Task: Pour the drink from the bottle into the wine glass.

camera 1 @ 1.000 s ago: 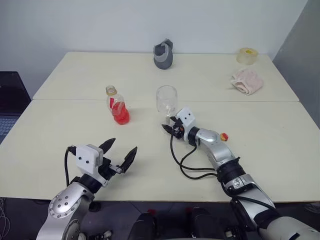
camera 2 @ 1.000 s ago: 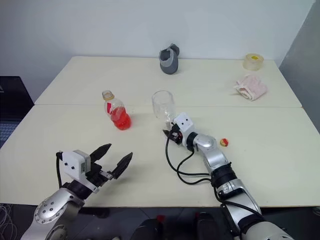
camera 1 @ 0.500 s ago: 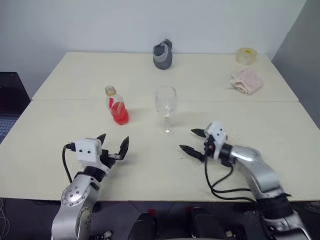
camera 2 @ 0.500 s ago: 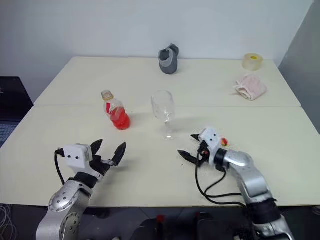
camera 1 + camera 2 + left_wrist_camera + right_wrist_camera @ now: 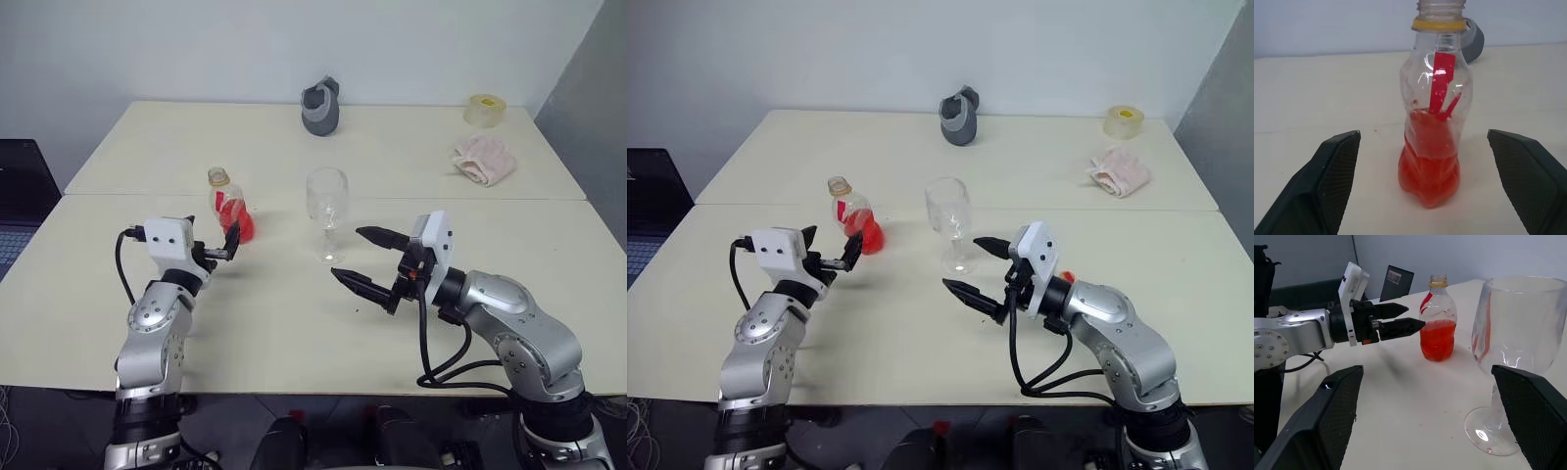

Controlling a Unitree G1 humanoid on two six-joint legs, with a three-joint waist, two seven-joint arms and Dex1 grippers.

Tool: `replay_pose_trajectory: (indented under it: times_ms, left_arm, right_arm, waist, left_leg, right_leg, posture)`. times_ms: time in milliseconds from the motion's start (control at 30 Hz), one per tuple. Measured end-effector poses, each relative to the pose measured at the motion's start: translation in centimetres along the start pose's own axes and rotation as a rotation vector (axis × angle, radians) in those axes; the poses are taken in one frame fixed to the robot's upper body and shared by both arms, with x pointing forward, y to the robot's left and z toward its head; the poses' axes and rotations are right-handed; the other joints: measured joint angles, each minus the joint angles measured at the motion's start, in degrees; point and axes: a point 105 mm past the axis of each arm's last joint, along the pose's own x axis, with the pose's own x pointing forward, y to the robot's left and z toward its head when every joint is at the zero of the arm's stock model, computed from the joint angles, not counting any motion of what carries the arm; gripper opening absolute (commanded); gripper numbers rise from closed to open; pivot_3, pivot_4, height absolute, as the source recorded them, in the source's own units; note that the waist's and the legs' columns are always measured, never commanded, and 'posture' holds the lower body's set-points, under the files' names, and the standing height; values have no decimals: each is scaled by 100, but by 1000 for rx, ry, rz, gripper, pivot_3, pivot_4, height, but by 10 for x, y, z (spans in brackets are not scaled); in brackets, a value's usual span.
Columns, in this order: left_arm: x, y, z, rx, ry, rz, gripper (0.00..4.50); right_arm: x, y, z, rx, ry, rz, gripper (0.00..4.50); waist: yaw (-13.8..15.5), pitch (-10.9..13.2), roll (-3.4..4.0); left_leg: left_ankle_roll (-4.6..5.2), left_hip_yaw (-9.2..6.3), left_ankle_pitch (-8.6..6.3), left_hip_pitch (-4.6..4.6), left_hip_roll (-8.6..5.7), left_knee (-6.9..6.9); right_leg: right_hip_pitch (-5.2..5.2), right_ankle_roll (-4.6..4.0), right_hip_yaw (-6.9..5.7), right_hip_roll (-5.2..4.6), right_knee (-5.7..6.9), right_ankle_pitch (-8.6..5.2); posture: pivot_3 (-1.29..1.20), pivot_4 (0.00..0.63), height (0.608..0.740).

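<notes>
Your left gripper (image 5: 1422, 191) has its fingers spread wide, empty, just short of the bottle (image 5: 228, 209) standing uncapped on the desk (image 5: 294, 323). Your right gripper (image 5: 369, 258) gapes wide, empty, near the upright wine glass (image 5: 326, 211).

A plain, pale grey-white wall (image 5: 196, 49) runs behind the scene, unbroken and evenly lit; at the far right a darker grey panel (image 5: 588, 108) slants in beside it, meeting the wall in a straight edge. Two cream-coloured tables stand pushed together, the far table (image 5: 157, 147) against the wall and the near table (image 5: 78, 323) in front; a thin dark seam (image 5: 127, 195) marks where they meet. The tops are matt and take soft, diffuse light, with faint shadows only. To the left, past the table edge, a dark laptop (image 5: 20, 196) sits low; beneath the near edge lies dim floor (image 5: 59, 431).
</notes>
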Motion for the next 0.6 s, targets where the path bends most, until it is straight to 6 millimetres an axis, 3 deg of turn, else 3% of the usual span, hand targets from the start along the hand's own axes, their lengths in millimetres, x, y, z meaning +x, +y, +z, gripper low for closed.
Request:
replay_pose_trajectory:
  times_ms: [400,600]
  left_arm:
    - [31,7,-1,1,-2,-20,4500]
    - [48,1,-7,1,8,-72,4500]
  right_arm:
    - [-1,-4,-2,16,13,-37,4476]
    - [0,-6,0,13,10,-52,4476]
  waist:
    - [1,0,-1]
    - [0,0,-1]
  left_leg:
    - [0,-3,0,-2,-2,2]
    - [-1,-5,1,-4,-4,3]
  right_leg:
    - [-1,0,-4,-1,0,0]
    - [-2,0,-7,-1,1,0]
  posture:
    - [0,150,740]
    - [0,150,740]
